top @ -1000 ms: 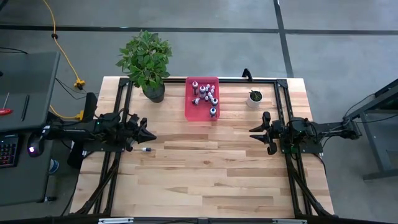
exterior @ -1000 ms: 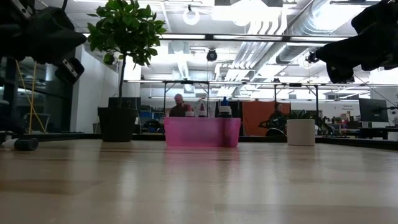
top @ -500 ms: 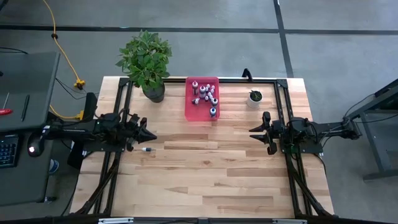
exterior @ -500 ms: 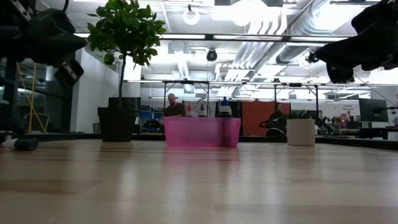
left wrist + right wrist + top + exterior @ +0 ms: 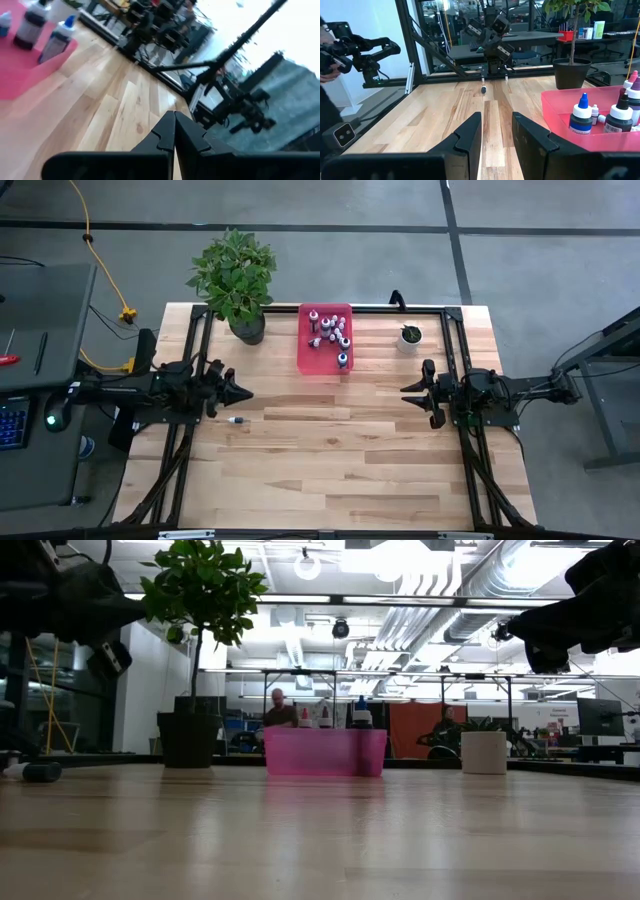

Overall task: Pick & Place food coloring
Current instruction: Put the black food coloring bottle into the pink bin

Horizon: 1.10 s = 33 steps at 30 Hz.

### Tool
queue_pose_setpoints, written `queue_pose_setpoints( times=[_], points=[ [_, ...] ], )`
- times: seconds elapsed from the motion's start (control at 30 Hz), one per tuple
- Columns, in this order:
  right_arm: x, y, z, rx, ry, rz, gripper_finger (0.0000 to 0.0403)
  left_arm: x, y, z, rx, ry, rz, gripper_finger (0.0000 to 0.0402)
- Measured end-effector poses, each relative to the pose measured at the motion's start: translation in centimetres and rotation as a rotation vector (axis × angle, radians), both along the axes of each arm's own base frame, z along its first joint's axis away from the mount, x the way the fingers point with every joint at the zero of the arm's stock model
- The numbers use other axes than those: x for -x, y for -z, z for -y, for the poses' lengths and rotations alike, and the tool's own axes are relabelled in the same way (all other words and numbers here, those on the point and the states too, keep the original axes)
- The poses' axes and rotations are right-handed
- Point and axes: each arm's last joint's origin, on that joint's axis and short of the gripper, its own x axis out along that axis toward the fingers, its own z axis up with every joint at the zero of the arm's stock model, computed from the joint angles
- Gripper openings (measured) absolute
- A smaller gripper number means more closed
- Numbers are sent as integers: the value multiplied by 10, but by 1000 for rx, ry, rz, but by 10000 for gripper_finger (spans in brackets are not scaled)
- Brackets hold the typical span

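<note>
Several food coloring bottles (image 5: 330,332) with white caps stand and lie in a pink tray (image 5: 310,360) at the table's far middle; the right wrist view shows them too (image 5: 581,119). One small bottle (image 5: 236,421) lies on its side on the wood near the left edge, also in the low view (image 5: 30,771). Just beyond it, above the table, my left gripper (image 5: 246,394) hovers shut and level, holding nothing (image 5: 174,119). At the right side my right gripper (image 5: 406,394) hovers level, its fingers apart with nothing between them (image 5: 496,125).
A big potted plant (image 5: 236,280) stands at the far left, next to the tray. A small white pot with a green plant (image 5: 409,337) stands at the far right. Black frame rails (image 5: 190,380) run along both sides. Bare wood (image 5: 330,450) fills the middle and near part.
My left gripper has rolled a little about its own long axis while staying in place, still shut. The bottles and the tray have not moved.
</note>
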Motion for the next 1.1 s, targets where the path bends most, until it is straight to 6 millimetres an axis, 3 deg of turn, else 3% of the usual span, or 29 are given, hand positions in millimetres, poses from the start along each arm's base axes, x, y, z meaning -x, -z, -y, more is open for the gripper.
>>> queue_pose_setpoints(
  times=[0.13, 0.4, 0.63, 0.87, 1.1],
  points=[
    [0, 0, 0, 0, 0, 0, 99, 0, -3, 0, 94, -8, 23, 0],
    [0, 0, 0, 0, 0, 0, 99, 6, -31, 3, 78, 128, 315, 0],
    [0, 0, 0, 0, 0, 0, 99, 14, -51, 3, 51, 145, 507, 0],
    [0, 0, 0, 0, 0, 0, 98, 27, -92, 2, -73, 73, 476, 20],
    [0, 0, 0, 0, 0, 0, 98, 48, -146, -3, -224, -119, 235, 82]
  ],
)
